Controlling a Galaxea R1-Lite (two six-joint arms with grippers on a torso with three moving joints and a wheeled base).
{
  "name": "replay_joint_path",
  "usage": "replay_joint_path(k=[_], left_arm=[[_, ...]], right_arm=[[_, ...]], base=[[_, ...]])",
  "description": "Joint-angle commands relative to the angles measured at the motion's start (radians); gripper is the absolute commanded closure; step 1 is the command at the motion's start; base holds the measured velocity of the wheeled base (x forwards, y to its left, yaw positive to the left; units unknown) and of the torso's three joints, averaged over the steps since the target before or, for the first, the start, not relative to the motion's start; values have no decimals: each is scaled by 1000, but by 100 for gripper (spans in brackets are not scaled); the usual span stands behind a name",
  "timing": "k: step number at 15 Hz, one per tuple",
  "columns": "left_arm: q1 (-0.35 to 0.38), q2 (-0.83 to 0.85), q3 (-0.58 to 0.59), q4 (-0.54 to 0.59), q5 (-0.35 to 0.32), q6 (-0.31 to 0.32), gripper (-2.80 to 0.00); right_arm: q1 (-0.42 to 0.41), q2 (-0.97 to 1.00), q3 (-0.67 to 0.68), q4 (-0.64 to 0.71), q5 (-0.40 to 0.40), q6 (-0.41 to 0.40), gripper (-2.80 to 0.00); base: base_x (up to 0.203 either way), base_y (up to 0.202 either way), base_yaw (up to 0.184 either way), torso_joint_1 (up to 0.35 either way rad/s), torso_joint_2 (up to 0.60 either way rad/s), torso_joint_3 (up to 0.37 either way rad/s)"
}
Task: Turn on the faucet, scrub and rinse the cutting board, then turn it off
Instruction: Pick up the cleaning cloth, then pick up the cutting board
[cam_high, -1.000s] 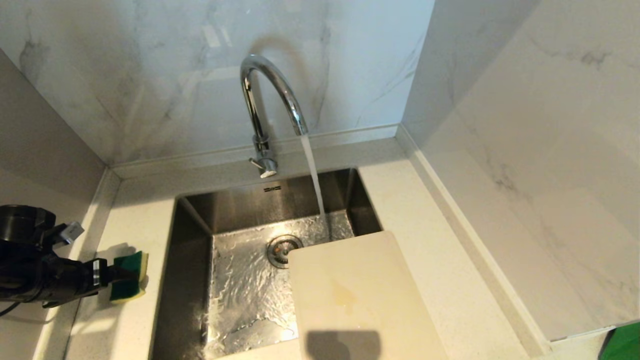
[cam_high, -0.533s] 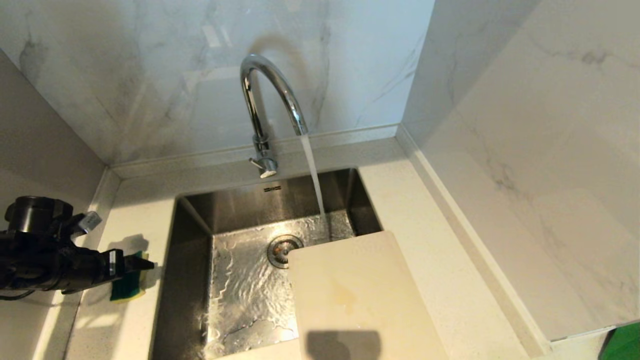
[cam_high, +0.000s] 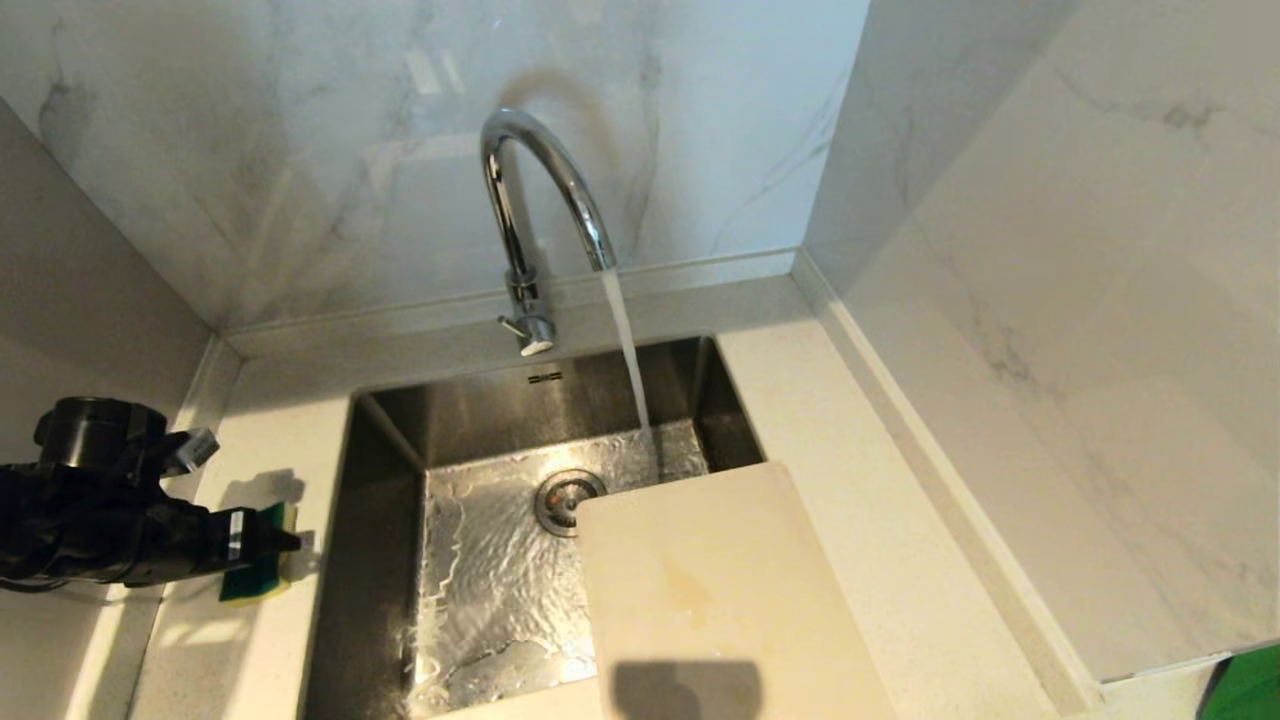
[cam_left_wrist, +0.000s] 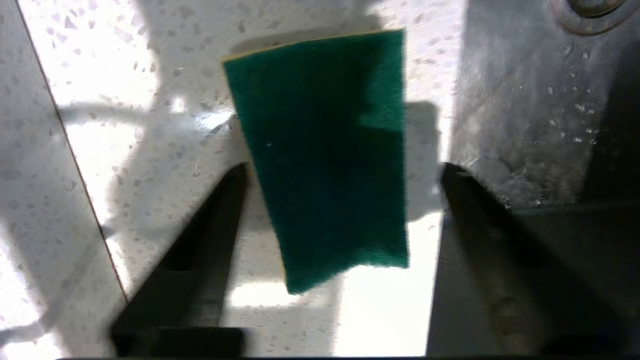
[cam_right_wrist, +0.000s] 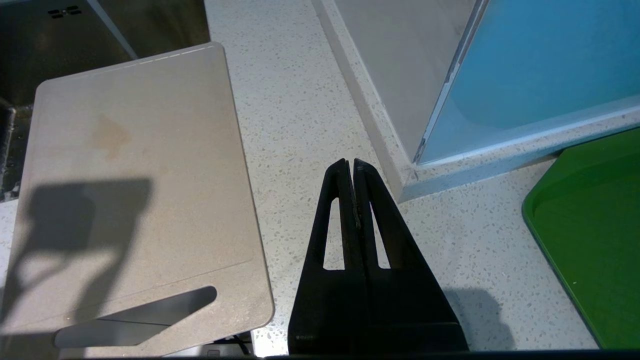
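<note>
Left gripper (cam_left_wrist: 340, 172): fingers (cam_left_wrist: 220, 220) spread, one on each side of the green sponge (cam_left_wrist: 325, 155), neither pad clearly touching it; nothing gripped yet. Sponge lies flat, scrub face up, on the speckled counter (cam_high: 250, 420) just left of the sink (cam_high: 385, 520). To take it well, I'd judge: lower until the pads bracket the sponge's long edges, centre it, close gently enough not to crush the foam, and lift straight before swinging over the basin, since the far finger sits close to the sink rim. Right gripper (cam_right_wrist: 354, 172): fingers pressed together, empty, parked above the counter beside the cutting board (cam_right_wrist: 135, 190). The board rests with its far end overhanging the sink and its slot handle toward the robot, yellowish stain near the middle. Faucet (cam_high: 540, 200) running; stream falls into the basin just beyond the board's edge. Hard to make out: the sponge's yellow layer and thickness from the wrist view; the board's near edge is cut off in the head view; lever position unclear.
</note>
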Motion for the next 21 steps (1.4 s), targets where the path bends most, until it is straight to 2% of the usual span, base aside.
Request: replay_joint_path(k=[1,6,10,14,19,21], left_arm=[[-3,17,-2,-2,3,2,0],[-2,26,-3,-2,6,3,0],[-2,-69,10,8,4,38,0],[-2,-244,66,29,4,60,0],[-2,-544,156,89,5,93,0],[-2,-667,192,112,35,96,0]], right_arm=[[0,0,0,0,0,0,0],[0,2,0,-1,0,0,0],[0,0,0,-1,0,0,0],[0,2,0,0,0,0,0],[0,1,0,0,0,0,0],[0,1,0,0,0,0,0]], base=[[0,0,0,0,0,0],[0,0,0,0,0,0],[0,0,0,0,0,0],[0,0,0,0,0,0],[0,0,0,0,0,0],[0,0,0,0,0,0]])
